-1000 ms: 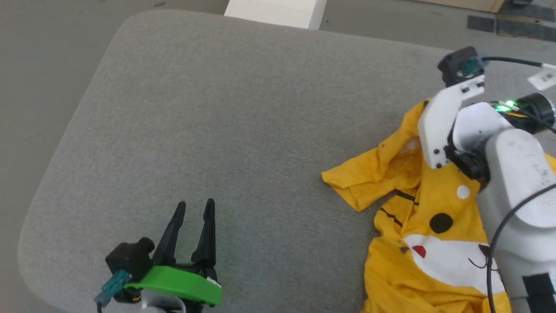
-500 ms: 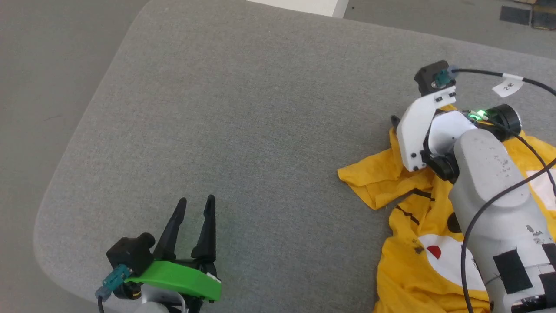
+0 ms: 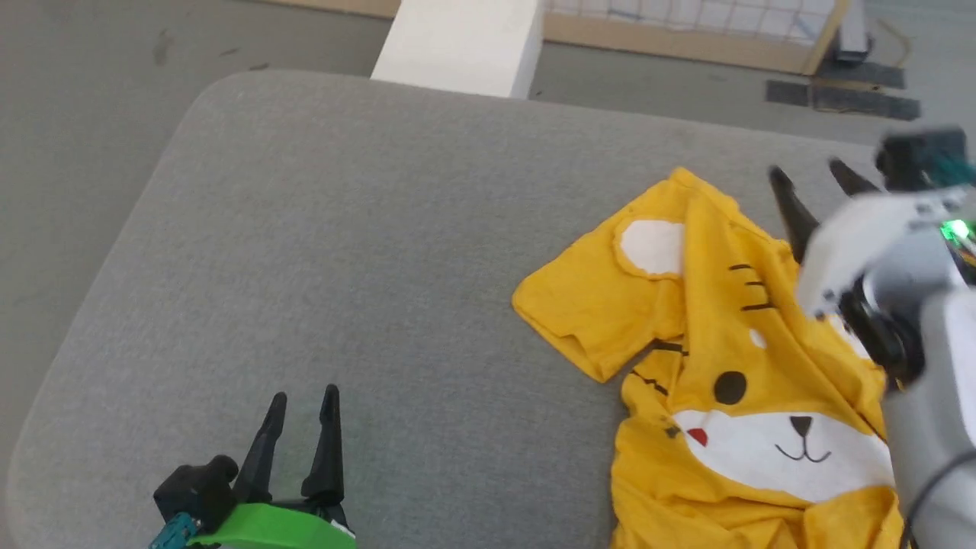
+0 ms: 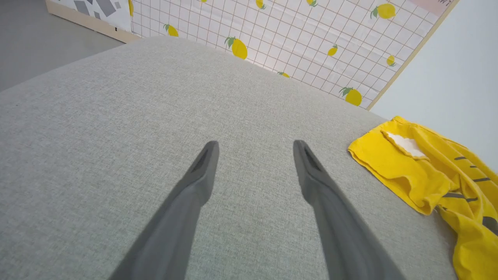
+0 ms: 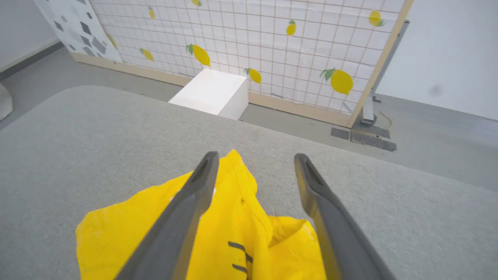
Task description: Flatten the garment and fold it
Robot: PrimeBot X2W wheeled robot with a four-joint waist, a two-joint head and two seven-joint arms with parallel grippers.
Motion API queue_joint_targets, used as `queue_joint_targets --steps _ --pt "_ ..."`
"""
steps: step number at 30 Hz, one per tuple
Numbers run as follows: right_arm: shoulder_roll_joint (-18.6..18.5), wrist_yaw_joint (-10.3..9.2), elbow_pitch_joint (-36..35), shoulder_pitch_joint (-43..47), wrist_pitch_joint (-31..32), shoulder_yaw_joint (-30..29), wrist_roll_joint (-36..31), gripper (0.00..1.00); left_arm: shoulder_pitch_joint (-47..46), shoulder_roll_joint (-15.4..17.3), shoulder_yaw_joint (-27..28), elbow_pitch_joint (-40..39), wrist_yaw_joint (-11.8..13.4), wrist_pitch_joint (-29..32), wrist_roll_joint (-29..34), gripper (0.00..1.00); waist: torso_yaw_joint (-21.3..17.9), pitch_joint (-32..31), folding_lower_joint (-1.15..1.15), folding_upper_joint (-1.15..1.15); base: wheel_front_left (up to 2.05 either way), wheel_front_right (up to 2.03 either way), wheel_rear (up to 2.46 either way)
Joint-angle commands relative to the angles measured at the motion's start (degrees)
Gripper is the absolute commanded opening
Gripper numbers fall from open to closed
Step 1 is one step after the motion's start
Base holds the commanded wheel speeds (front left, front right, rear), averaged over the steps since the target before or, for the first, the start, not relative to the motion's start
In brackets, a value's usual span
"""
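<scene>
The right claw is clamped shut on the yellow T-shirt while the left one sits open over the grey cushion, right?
No. The right gripper is open above the yellow T-shirt, gripping nothing, as the right wrist view shows. The left gripper does sit open over the grey cushion.

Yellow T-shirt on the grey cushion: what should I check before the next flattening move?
1. Right pincer released: ok, fingers spread above the mustard-yellow printed T-shirt, gripping nothing.
2. Left pincer free: ok, open over the grey fabric cushion, apart from the shirt.
3. Shirt flat: not ok, the sleeve is creased at its edge and folds run through the body.
4. Print facing up: ok, the animal face shows.
5. Whole shirt on the cushion: cannot tell, its right side is hidden behind the right arm.
</scene>
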Motion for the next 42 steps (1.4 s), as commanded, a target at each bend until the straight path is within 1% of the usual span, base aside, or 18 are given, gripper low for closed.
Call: queue_joint_targets --steps 1,4,8,12,15,20,24,26,31,35,37,38,40,42 --pt "0.77 -0.08 -3.07 3.85 -0.51 -1.2 -0.54 1.0 0.8 -0.04 0.42 -0.46 -0.18 -0.26 0.55 1.0 -3.45 -3.18 0.0 0.0 0.0 0.0 0.0" --pt "3.28 -0.08 -11.05 12.42 -0.93 -4.57 -1.48 1.0 2.02 -0.15 0.83 -0.97 -0.09 -0.26 1.15 1.0 -5.07 -4.3 0.0 0.0 0.0 0.0 0.0" --pt "6.15 -0.08 -18.88 22.77 -2.71 -7.01 -3.26 1.0 3.31 -0.29 0.72 -1.41 0.02 -0.26 1.71 1.0 -6.69 -5.53 0.0 0.0 0.0 0.0 0.0" --pt "8.04 -0.08 -23.51 32.31 -6.68 -8.25 -4.58 1.0 4.11 -0.38 0.55 -1.91 0.07 -0.26 2.09 1.0 -7.63 -6.21 0.0 0.0 0.0 0.0 0.0" --pt "8.45 -0.08 -25.35 37.98 -11.11 -8.35 -6.64 1.0 4.76 -0.43 0.71 -2.57 0.09 -0.26 2.27 1.0 -8.19 -6.5 0.0 0.0 0.0 0.0 0.0" --pt "8.52 -0.08 -24.12 44.61 -21.22 -9.26 -4.52 1.0 6.63 -0.59 1.27 -4.05 0.06 -0.26 2.61 1.0 -9.1 -6.71 0.0 0.0 0.0 0.0 0.0" --pt "8.53 -0.08 -21.12 47.02 -28.11 -9.66 -3.53 1.0 7.93 -0.78 1.69 -4.86 0.04 -0.26 2.8 1.0 -9.7 -6.79 0.0 0.0 0.0 0.0 0.0" --pt "8.53 -0.08 -19.63 47.37 -30.6 -9.5 -2.57 1.0 8.4 -0.87 1.88 -5.05 0.16 -0.26 3.13 1.0 -10.08 -6.67 0.0 0.0 0.0 0.0 0.0" --pt "8.53 -0.08 -16.95 46.63 -33.54 -8.15 -1.96 1.0 7.73 -0.94 1.28 -5.48 0.56 -0.26 5.42 1.0 -10.78 -6.35 0.0 0.0 0.0 0.0 0.0" --pt "8.54 -0.08 -16.23 45.63 -34.32 -7.87 -2.08 1.0 4.43 0.27 -0.12 -6.22 0.63 0.32 8.02 1.0 -11.15 -5.93 0.0 0.0 0.0 0.0 0.0" --pt "8.54 -0.08 -16.24 45.27 -34.51 -7.98 -2.26 1.0 1.35 1.54 -1.05 -6.98 0.54 2.08 9.29 1.0 -11.22 -5.5 0.0 0.0 0.0 0.0 0.0" --pt "8.54 -0.08 -16.11 44.88 -34.67 -8.21 -2.42 1.0 -3.17 3.12 -2.33 -7.64 0.35 5.01 10.31 1.0 -11.18 -4.69 0.0 0.0 0.0 0.0 0.0" --pt "8.54 -0.08 -15.76 44.51 -34.73 -8.07 -2.45 1.0 -7.64 4.83 -4.23 -7.21 0.14 8.96 11.4 1.0 -11.23 -4.13 0.0 0.0 0.0 0.0 0.0" --pt "8.54 -0.08 -15.49 44.17 -34.82 -7.88 -2.35 1.0 -11.98 5.56 -6.04 -5.76 -0.03 13.84 11.16 1.0 -11.32 -3.43 0.0 0.0 0.0 0.0 0.0"
